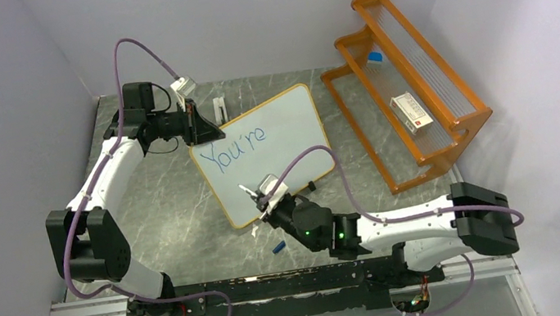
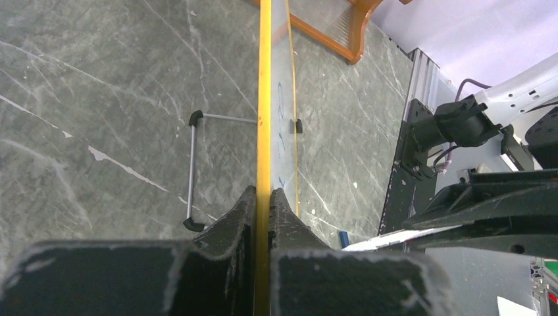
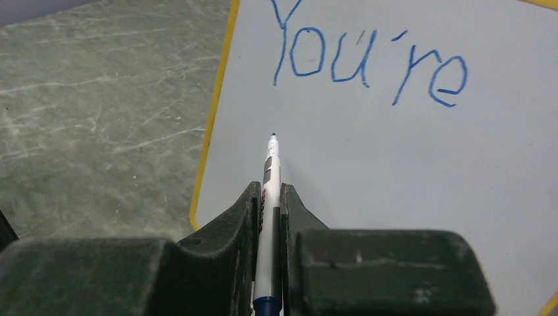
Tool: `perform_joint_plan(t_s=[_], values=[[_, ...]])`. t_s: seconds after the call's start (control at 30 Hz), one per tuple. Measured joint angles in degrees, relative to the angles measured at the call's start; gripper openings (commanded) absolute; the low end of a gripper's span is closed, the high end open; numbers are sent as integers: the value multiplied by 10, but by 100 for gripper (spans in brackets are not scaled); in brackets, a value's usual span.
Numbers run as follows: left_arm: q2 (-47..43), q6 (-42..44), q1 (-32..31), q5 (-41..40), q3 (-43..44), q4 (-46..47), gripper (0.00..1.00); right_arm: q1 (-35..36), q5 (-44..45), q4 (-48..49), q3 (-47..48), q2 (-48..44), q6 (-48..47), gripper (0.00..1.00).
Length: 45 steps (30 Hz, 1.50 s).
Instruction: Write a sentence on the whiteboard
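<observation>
- The left hand (image 2: 263, 209) is clamped narrow on the thin yellow-orange frame of the whiteboard (image 1: 278, 137), gripping it at the board's 10 o'clock corner in the overhead view.
- The right hand (image 3: 270, 201) is closed tight around a white marker (image 3: 270, 164), its dark tip pointing toward 10 o'clock at blank board below the writing; whether the tip touches the surface cannot be told.
- The whiteboard stands at the centre of the grey marbled bench (image 1: 169, 215), propped on a wire stand with small black feet, and bears the word "You're" in blue along its upper part.
- The right arm reaches in from 4 o'clock, with the hand over the board's 6 o'clock edge.
- A small blue piece (image 1: 278, 247) lies on the bench just at 6 o'clock of the right hand, apart from the board.
- An orange wooden rack (image 1: 451, 105) sits at 2 o'clock, near the board, with a small white box (image 1: 411, 113) on its shelf.
- A white object (image 1: 220, 107) lies behind the board at 11 o'clock, beside the left hand.
</observation>
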Motion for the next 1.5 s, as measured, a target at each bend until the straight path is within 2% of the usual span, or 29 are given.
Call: perform_joint_plan(t_s=[0.63,1.5], values=[[0,-2,0,1,-1,2,5,7,32,23,75,113,-3,0],[0,-4,5,6,-4,4,5,9,53,-29,105,147,-2,0]])
